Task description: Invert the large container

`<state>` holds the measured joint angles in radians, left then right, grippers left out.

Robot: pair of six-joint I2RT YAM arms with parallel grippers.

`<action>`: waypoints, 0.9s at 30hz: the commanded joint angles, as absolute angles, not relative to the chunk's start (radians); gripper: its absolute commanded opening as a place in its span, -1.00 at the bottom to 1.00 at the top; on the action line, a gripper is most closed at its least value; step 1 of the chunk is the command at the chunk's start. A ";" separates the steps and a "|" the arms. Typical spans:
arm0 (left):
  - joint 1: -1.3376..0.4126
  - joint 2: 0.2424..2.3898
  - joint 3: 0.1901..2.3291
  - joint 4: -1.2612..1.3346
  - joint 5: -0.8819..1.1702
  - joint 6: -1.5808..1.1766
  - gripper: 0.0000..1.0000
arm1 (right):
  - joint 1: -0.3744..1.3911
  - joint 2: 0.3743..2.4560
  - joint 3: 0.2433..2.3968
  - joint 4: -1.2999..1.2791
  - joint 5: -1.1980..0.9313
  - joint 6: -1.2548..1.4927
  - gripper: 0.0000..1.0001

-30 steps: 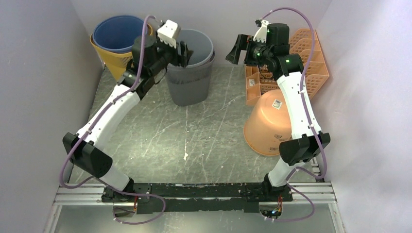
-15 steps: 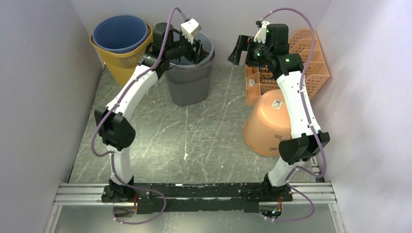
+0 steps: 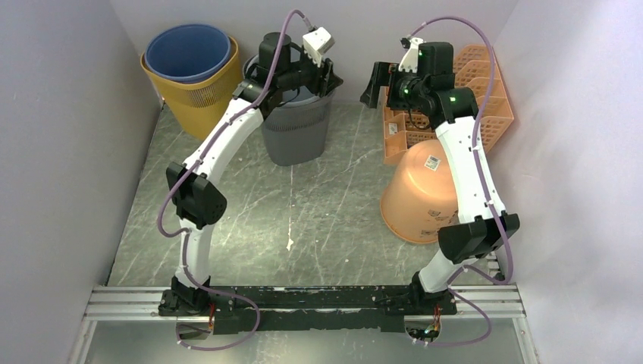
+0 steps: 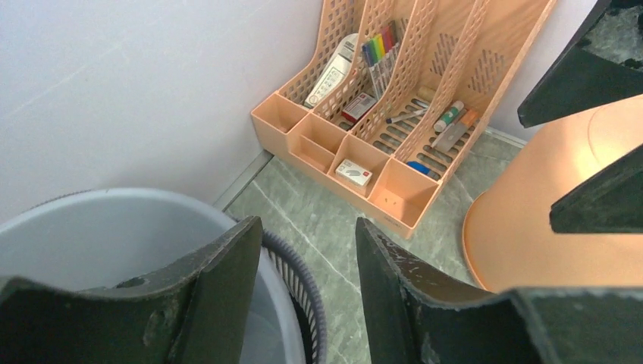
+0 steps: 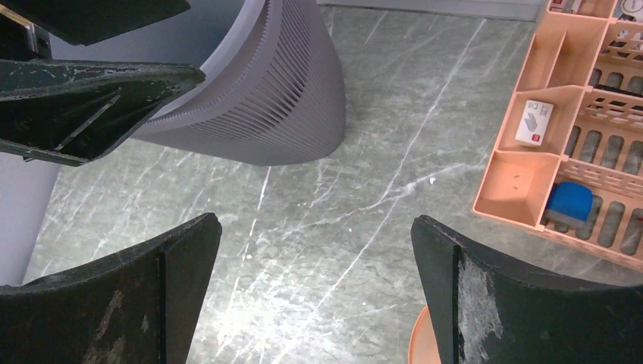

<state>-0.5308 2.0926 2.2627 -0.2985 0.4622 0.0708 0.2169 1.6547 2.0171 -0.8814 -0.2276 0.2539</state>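
The large grey container [image 3: 296,129] stands upright at the back middle; it looks like a smooth grey bin nested in a ribbed grey basket. My left gripper [image 3: 327,76] is open at its right rim. In the left wrist view the gripper [image 4: 307,235] straddles the rim, one finger over the grey bin's inside [image 4: 114,235], the other outside above the floor. My right gripper [image 3: 375,80] is open and empty, raised to the right of the container. Its wrist view shows the gripper [image 5: 315,227] above bare floor, with the ribbed wall [image 5: 258,98] and a left-gripper finger [image 5: 91,98] at upper left.
An orange bucket [image 3: 421,189] lies mouth down at the right, under my right arm. A peach desk organizer [image 3: 470,91] with pens and small items stands in the back right corner. A blue bin [image 3: 186,49] sits in a yellow basket [image 3: 186,102] at back left.
My left arm has stretched farther back and its gripper has moved right across the grey container to the right rim. My right gripper has shifted slightly right and stays open.
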 commanded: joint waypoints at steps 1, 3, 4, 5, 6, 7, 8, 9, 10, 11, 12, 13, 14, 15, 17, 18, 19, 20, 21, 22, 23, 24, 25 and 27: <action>-0.548 2.149 2.333 -0.389 0.381 0.097 0.16 | 0.212 1.619 1.990 -0.874 -0.227 0.230 1.00; -0.547 2.151 2.329 -0.390 0.346 0.090 0.10 | 0.212 1.612 1.984 -0.874 -0.226 0.225 1.00; -0.547 2.151 2.326 -0.387 0.331 0.088 0.08 | 0.213 1.609 1.981 -0.875 -0.226 0.223 1.00; -0.548 2.149 2.322 -0.380 0.316 0.084 0.06 | 0.211 1.607 1.979 -0.875 -0.225 0.223 1.00; -0.547 2.147 2.318 -0.373 0.298 0.080 0.02 | 0.212 1.603 1.976 -0.874 -0.223 0.222 1.00; -0.548 2.145 2.313 -0.364 0.282 0.078 -0.01 | 0.211 1.598 1.972 -0.872 -0.222 0.222 1.00; -0.548 2.144 2.309 -0.355 0.265 0.077 -0.04 | 0.211 1.595 1.968 -0.869 -0.221 0.222 1.00; -0.548 2.144 2.310 -0.351 0.251 0.077 -0.04 | 0.211 1.592 1.963 -0.867 -0.220 0.223 1.00; -0.549 2.146 2.309 -0.348 0.242 0.079 -0.05 | 0.211 1.590 1.960 -0.865 -0.220 0.225 1.00; -0.550 2.146 2.307 -0.346 0.232 0.082 -0.05 | 0.212 1.588 1.956 -0.863 -0.219 0.227 1.00; -0.550 2.147 2.306 -0.347 0.222 0.084 -0.06 | 0.211 1.585 1.951 -0.862 -0.220 0.229 1.00; -0.551 2.148 2.305 -0.351 0.217 0.088 -0.07 | 0.212 1.582 1.947 -0.861 -0.220 0.231 1.00; -0.551 2.150 2.304 -0.360 0.214 0.093 -0.08 | 0.212 1.580 1.940 -0.859 -0.222 0.234 1.00; -0.551 2.153 2.303 -0.368 0.211 0.098 -0.09 | 0.210 1.577 1.934 -0.858 -0.222 0.236 1.00; -0.551 2.154 2.293 -0.387 0.206 0.106 -0.10 | 0.211 1.571 1.924 -0.855 -0.222 0.239 1.00; -0.550 2.154 2.287 -0.395 0.206 0.110 -0.11 | 0.212 1.569 1.919 -0.853 -0.222 0.240 1.00; -0.550 2.153 2.283 -0.403 0.209 0.115 -0.12 | 0.211 1.568 1.917 -0.853 -0.224 0.242 1.00; -0.552 2.152 2.276 -0.410 0.214 0.119 -0.13 | 0.210 1.568 1.916 -0.852 -0.225 0.243 1.00; -0.552 2.149 2.269 -0.414 0.216 0.122 -0.13 | 0.211 1.569 1.916 -0.850 -0.227 0.244 1.00; -0.552 2.147 2.260 -0.415 0.213 0.123 -0.13 | 0.211 1.571 1.916 -0.850 -0.229 0.244 1.00; -0.554 2.146 2.254 -0.420 0.207 0.129 -0.14 | 0.211 1.573 1.916 -0.850 -0.232 0.244 1.00; -0.556 2.147 2.253 -0.430 0.200 0.138 -0.14 | 0.210 1.575 1.917 -0.850 -0.232 0.244 1.00; -0.559 2.150 2.257 -0.444 0.191 0.150 -0.14 | 0.210 1.576 1.918 -0.850 -0.233 0.243 1.00; -0.564 2.158 2.268 -0.473 0.160 0.179 -0.15 | 0.210 1.577 1.915 -0.849 -0.235 0.242 1.00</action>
